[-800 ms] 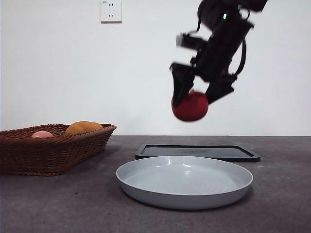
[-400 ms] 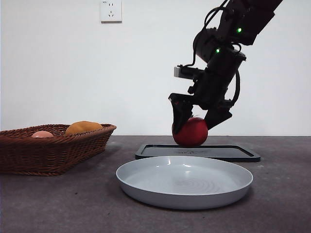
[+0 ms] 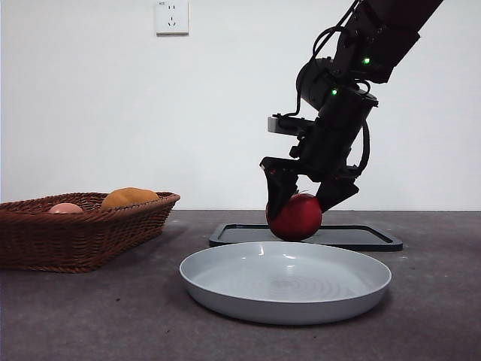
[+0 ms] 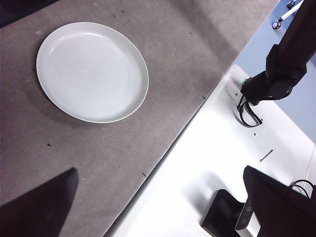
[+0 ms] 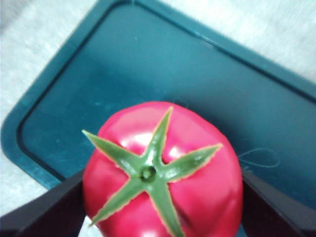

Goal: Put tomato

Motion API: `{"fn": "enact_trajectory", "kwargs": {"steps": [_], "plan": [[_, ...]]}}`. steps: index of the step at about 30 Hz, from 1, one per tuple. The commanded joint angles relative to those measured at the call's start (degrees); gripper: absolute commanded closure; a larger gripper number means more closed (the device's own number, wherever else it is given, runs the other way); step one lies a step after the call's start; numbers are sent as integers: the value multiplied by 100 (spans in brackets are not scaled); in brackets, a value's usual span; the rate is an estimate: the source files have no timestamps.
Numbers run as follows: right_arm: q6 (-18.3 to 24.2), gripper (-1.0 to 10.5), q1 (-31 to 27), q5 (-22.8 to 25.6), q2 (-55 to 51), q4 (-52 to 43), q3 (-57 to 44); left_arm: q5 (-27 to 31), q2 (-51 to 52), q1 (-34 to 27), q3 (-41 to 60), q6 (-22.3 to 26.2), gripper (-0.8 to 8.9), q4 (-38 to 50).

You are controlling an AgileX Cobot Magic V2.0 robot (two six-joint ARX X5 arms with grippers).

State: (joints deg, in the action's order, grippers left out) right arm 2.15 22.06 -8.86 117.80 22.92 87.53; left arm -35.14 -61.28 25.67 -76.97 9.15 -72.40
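Observation:
The glossy red tomato (image 3: 294,218) with its green star stem (image 5: 148,173) sits between the jaws of my right gripper (image 3: 299,210), which is shut on it from both sides. It hangs low over the dark flat tray (image 3: 361,237), near the middle of that tray (image 5: 123,74); whether it touches the tray floor I cannot tell. The tray lies just behind the grey plate (image 3: 285,301). My left gripper (image 4: 158,210) waits high above the table, open, with nothing between its jaws, and looks down on the plate (image 4: 92,71).
A brown wicker basket (image 3: 83,233) stands at the left with an orange-yellow fruit (image 3: 129,197) and a pale pink fruit (image 3: 65,207) in it. A wall socket (image 3: 171,16) sits high on the white back wall.
My right gripper has come down with the tomato, from well above the table to the level of the dark tray. Basket, plate and tray have not moved.

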Motion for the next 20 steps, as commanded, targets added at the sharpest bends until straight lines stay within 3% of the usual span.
{"fn": "enact_trajectory", "kwargs": {"steps": [1, 6, 11, 20], "plan": [[46, 655, 28, 11, 168, -22, 140, -46, -35, 28, -129, 66, 224, 17], [46, 642, 28, -2, 168, 61, 140, -46, -35, 28, -129, 66, 224, 15], [44, 521, 31, -7, 166, 92, 140, -46, -35, 28, -129, 68, 224, 17], [22, 402, 31, -4, -2, 131, 146, -46, -35, 28, -129, 68, 224, 17]]}}
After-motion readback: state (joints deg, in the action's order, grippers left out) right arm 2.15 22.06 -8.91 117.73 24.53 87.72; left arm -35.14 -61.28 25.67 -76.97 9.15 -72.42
